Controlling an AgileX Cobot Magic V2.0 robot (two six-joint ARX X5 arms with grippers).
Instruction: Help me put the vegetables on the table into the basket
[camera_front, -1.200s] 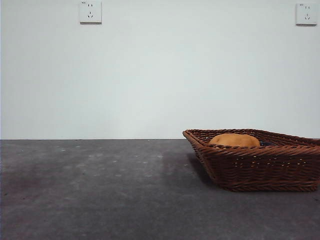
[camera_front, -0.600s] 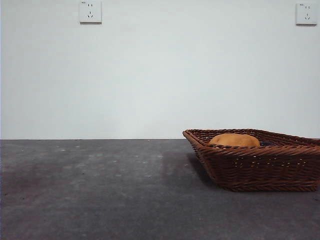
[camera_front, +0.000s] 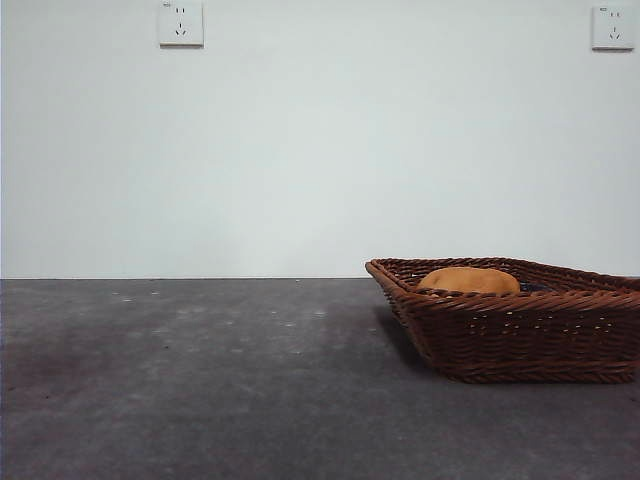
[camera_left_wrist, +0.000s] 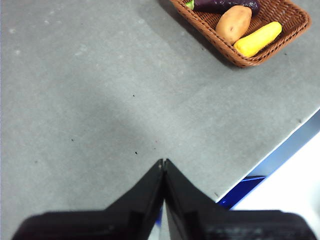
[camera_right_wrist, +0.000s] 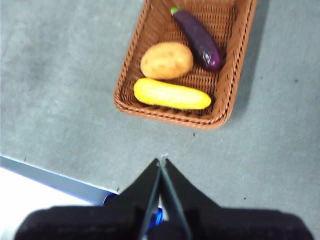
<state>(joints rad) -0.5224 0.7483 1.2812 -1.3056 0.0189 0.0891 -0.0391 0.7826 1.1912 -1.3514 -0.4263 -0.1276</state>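
1. tabletop (camera_right_wrist: 60, 90) – no vegetable lies loose on it in any view.
2. basket (camera_right_wrist: 131, 75) – holds all three, so the job looks finished (nothing left to move, as far as shown).
3. potato (camera_right_wrist: 166, 60), between the corn cob (camera_right_wrist: 171, 94) and the eggplant (camera_right_wrist: 198, 39).
4. left claw (camera_left_wrist: 163, 162) and right claw (camera_right_wrist: 162, 161) – both pressed together, empty, well above the tabletop.

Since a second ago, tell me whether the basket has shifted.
No. The basket sits at the same spot below the right wall socket, potato inside.
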